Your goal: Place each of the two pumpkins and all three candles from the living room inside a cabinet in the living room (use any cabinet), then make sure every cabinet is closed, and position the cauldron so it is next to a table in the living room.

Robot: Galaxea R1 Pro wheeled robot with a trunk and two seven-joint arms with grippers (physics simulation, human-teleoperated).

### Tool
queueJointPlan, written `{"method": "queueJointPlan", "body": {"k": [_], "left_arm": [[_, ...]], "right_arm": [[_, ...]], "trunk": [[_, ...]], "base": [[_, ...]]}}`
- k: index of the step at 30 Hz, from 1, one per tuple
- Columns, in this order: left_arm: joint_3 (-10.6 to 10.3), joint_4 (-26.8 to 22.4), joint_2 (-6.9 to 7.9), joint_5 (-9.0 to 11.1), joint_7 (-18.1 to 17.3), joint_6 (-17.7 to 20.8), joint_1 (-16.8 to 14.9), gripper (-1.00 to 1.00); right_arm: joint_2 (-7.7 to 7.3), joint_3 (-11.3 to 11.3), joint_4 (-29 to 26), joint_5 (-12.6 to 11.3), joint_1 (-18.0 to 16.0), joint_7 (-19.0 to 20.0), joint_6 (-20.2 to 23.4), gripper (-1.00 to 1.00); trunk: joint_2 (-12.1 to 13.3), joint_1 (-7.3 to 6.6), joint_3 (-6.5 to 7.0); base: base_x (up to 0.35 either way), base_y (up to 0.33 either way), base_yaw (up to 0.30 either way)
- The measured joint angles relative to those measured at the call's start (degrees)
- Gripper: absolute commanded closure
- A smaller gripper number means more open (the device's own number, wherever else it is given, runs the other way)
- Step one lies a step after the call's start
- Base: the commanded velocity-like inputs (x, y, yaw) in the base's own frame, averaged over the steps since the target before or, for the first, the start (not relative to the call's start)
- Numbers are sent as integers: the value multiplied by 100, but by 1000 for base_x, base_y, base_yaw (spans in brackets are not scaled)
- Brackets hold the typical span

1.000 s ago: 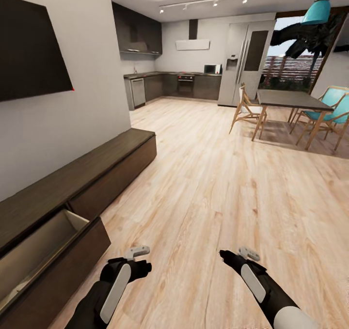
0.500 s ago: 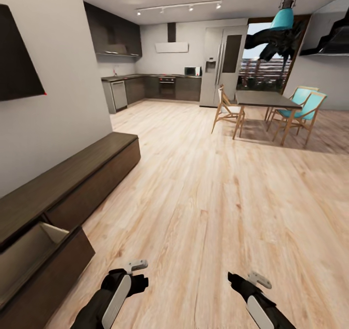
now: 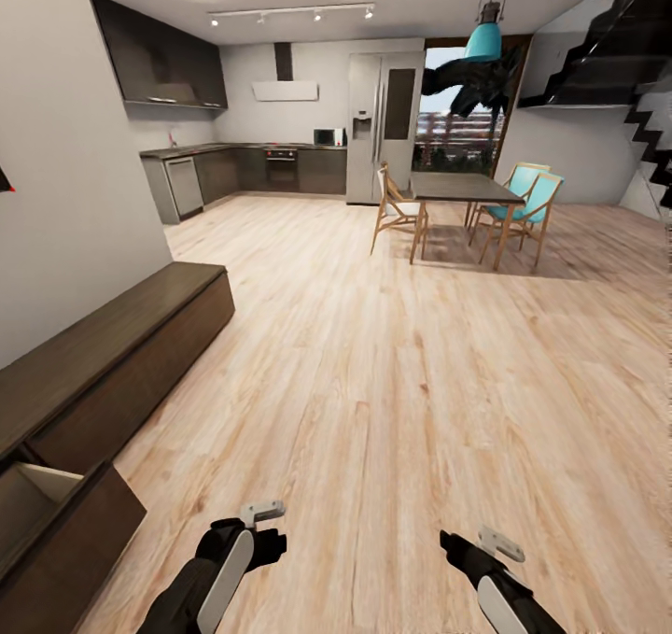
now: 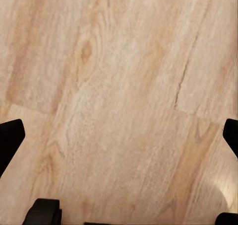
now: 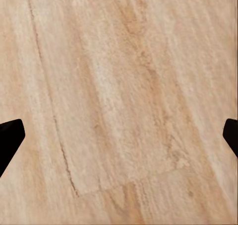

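Both end effectors, left (image 4: 119, 135) and right (image 5: 119, 135), hung wide and empty over the floor (image 3: 420, 382). The cabinet (image 3: 103, 363) drawer stood open, perhaps empty; search onward before closing it.

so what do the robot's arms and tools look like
Both arms are glossy black with a long white oval panel along the forearm. The left tool and right tool each carry a small pale grey block at the tip. In the wrist views, the fingers are plain black.

dark-brown cabinet (image 3: 121, 354), pale wood-grain floor (image 3: 401, 382)
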Motion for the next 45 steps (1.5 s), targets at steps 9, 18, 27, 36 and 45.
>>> {"method": "queueJointPlan", "body": {"k": [9,18,27,36,45], "left_arm": [[-6,70,-13,8,-2,0,-2,-100],[-6,86,-9,8,-3,0,-3,-100],[-8,86,-21,8,-1,-1,-2,-100],[-13,110,-43,8,0,-1,-2,-100],[-6,310,-46,-8,0,-9,0,-100]], "right_arm": [[59,24,1,-9,3,-10,-10,-100],[21,19,125,-15,43,8,-18,-100],[16,22,240,10,46,13,-57,-100],[39,37,277,18,46,5,-72,-100],[37,42,294,18,46,3,-65,-100]], "trunk": [[361,-198,157],[722,-395,306],[1083,-593,463],[1444,-791,624],[1805,-988,786]], "base": [[0,0,-26],[0,0,0],[0,0,0],[0,0,0],[0,0,0]]}}
